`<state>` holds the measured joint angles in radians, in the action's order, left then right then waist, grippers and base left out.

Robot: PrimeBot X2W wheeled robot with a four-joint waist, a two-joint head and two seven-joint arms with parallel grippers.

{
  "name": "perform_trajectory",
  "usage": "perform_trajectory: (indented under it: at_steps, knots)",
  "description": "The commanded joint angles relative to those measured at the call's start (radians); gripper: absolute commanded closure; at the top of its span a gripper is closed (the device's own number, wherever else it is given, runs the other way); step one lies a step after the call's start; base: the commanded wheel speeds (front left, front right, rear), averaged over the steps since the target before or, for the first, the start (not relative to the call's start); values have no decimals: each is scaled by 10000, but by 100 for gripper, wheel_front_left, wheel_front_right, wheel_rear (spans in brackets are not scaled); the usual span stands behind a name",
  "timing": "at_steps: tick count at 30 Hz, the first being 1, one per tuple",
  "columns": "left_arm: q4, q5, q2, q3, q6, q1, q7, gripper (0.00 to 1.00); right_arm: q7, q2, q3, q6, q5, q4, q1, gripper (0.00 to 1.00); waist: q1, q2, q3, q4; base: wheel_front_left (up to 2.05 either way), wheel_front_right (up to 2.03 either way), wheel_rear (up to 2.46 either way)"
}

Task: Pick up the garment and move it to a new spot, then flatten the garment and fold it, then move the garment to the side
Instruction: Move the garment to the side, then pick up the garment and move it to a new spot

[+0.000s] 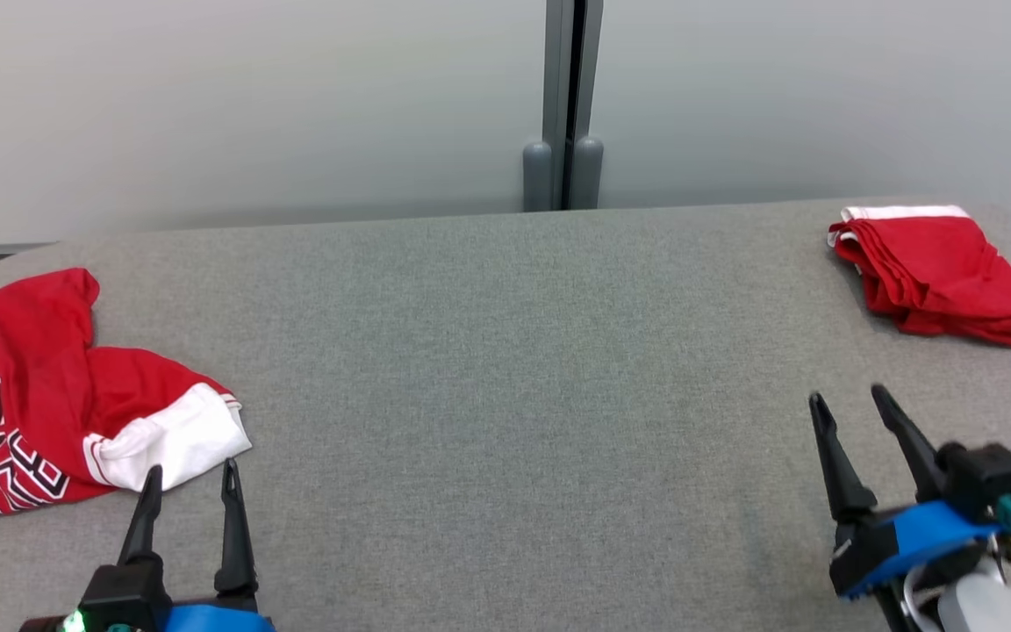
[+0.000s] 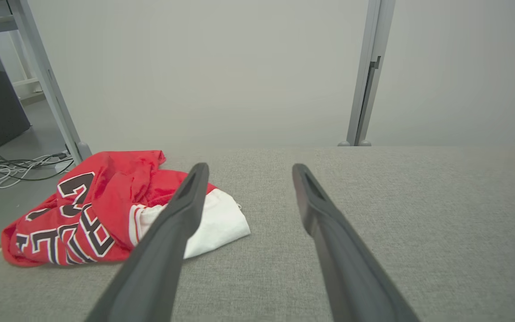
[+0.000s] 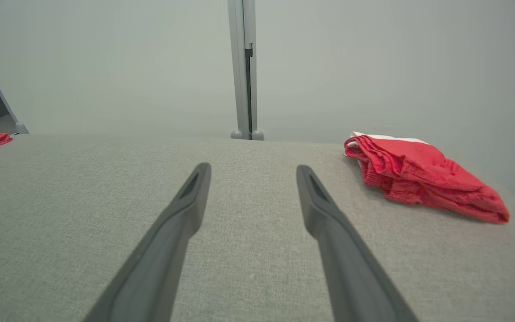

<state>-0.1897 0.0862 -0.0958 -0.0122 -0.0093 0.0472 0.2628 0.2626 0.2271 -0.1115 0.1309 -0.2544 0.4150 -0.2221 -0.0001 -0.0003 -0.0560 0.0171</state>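
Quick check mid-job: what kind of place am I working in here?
Probably a lab or test cell, not a home: a grey fabric-covered table backed by plain partition panels joined at a grey post, with loose cables on the floor beyond.

On the table point(image 1: 505, 395) before me, the jersey point(image 1: 32, 386) lies at ten o'clock, its near edge just beyond my left gripper point(image 1: 191, 474). The folded garment point(image 1: 935, 272) lies at two o'clock, beyond my right gripper point(image 1: 848, 393) and apart from it. A post point(image 1: 563, 105) stands behind the table at twelve.
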Motion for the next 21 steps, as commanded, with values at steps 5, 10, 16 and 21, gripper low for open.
perform_trajectory:
  at_steps: [5, 10, 16, 21]
  knots:
    - [-454, -2, 88, -118, -104, 325, 28, 0, 32, -568, 787, 0, 413, -475, 1340, 0, 1, 3, 426, 1, 0, 0, 0]
    - [-636, -67, 118, -188, -185, 253, 29, 0, 31, -935, 1115, 0, 628, -619, 1717, 0, 1, 3, 505, -32, 0, 0, 0]
    - [-798, -147, 151, -214, -300, 156, 29, 0, 31, -1227, 1208, 0, 897, -727, 1960, 0, 1, 3, 634, -128, 0, 0, 0]
    - [-910, -183, 183, -244, -342, 126, 29, 0, 31, -1400, 1411, 0, 1010, -636, 2026, 0, 1, 3, 710, -192, 0, 0, 0]
